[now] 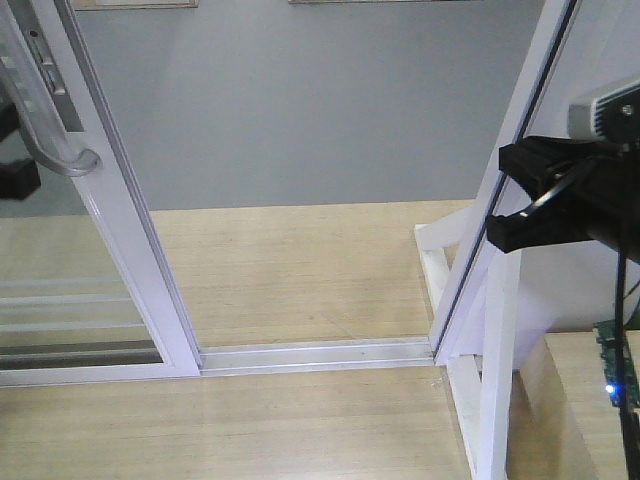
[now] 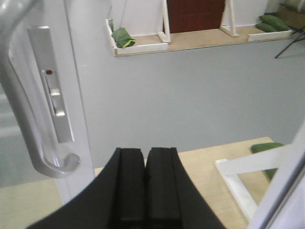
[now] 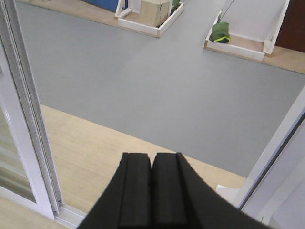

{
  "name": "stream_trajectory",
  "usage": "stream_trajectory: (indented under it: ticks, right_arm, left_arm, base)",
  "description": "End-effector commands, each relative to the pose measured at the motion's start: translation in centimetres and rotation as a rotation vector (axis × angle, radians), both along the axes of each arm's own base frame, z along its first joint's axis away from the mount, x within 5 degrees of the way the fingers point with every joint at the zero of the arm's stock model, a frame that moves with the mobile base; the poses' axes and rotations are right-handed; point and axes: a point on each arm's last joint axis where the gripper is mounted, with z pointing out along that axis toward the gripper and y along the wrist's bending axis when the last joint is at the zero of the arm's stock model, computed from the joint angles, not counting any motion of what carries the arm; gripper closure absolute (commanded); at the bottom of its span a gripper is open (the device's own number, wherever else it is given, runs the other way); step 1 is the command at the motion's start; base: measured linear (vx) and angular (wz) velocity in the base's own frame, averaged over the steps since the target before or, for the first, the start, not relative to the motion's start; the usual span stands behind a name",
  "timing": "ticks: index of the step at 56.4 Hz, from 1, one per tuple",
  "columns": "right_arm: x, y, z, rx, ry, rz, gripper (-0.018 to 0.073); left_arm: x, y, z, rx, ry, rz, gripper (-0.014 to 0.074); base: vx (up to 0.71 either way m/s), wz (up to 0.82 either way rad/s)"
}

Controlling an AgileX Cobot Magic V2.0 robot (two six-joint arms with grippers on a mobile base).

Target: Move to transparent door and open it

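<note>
Transparent door stands at the left of the front view, slid aside; its white stile leans across the frame and the glass behind it shows thin white horizontal bars low down. Curved silver-grey handle sits on that stile, hooked at its lower end. We see the metal floor track running bare from the door's foot to the white frame on the right, with wood flooring and grey floor visible through the gap.

Left wrist view: handle and lock plate are close at the left, the left tool just right of and below the hook, not touching it. Its two black pads are pressed together, nothing between them.

Right wrist view: right tool also has its pads closed together and carries nothing; the door's edge lies at the left, well apart from it. In the front view the right tool shows dark near the right frame; contact there we cannot judge
</note>
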Motion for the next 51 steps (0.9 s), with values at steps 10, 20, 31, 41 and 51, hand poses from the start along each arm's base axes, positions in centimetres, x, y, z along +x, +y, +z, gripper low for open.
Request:
stream_trajectory:
  ticks: [10,20,31,41,51]
  right_arm:
    - [-5.4,-2.2,3.5,0.039,-0.178,-0.002,0.0565]
    - [-9.2,-3.7,0.6,0.074,-0.236,-0.004,0.0565]
    - [-11.1,-4.3,-1.4,0.092,-0.278,-0.004,0.0565]
    - [-11.2,-4.4,-1.9,0.082,-0.255,-0.004,0.0565]
    - [-11.2,-4.4,-1.9,0.082,-0.255,-0.004,0.0565]
  left_arm:
    - [-6.7,0.3,-1.0,-0.098,-0.050,-0.064,0.0596]
    - [-10.7,0.9,-2.3,-0.166,-0.097,-0.089,0.0596]
    - [-12.8,1.4,-3.3,-0.183,-0.181,-0.095,0.0596]
    - [-13.0,1.5,-3.4,-0.181,-0.185,-0.096,0.0596]
    - [-13.0,1.5,-3.4,-0.180,-0.185,-0.096,0.0596]
  base:
    - [0.00,0.00]
    - [0.00,0.00]
    - [0.00,0.00]
    - [0.00,0.00]
    - [0.00,0.00]
